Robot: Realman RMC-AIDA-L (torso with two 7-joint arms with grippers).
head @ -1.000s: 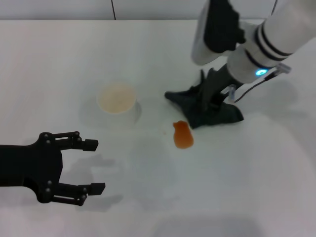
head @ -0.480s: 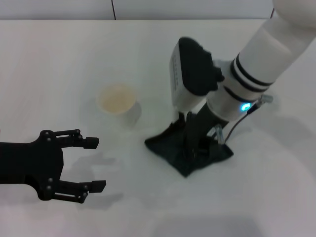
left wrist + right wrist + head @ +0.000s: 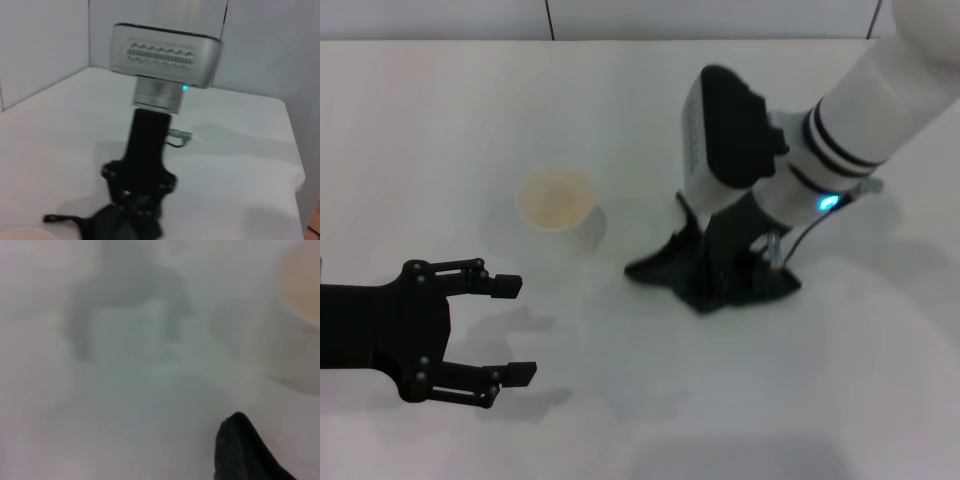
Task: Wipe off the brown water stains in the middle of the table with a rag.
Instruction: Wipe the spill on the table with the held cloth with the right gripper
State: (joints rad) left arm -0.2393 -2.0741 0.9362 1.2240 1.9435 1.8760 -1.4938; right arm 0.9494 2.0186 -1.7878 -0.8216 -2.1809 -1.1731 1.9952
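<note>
The dark rag [image 3: 665,270] lies spread on the white table [image 3: 820,400] near the middle. My right gripper [image 3: 725,285] is shut on the rag and presses it onto the tabletop. The rag also shows in the left wrist view [image 3: 120,225] and as a dark corner in the right wrist view [image 3: 242,450]. The brown water stain is hidden; no brown shows around the rag. My left gripper [image 3: 510,330] is open and empty, well above the table at the front left.
A white paper cup [image 3: 558,205] with a cream inside stands left of the rag, and its side shows in the right wrist view [image 3: 300,315]. The table's far edge meets a wall [image 3: 440,18] at the back.
My right gripper dragged the rag from behind the stain forward over it, then slightly back and right. The orange-brown stain seen one second ago no longer shows. The left arm stayed still.
</note>
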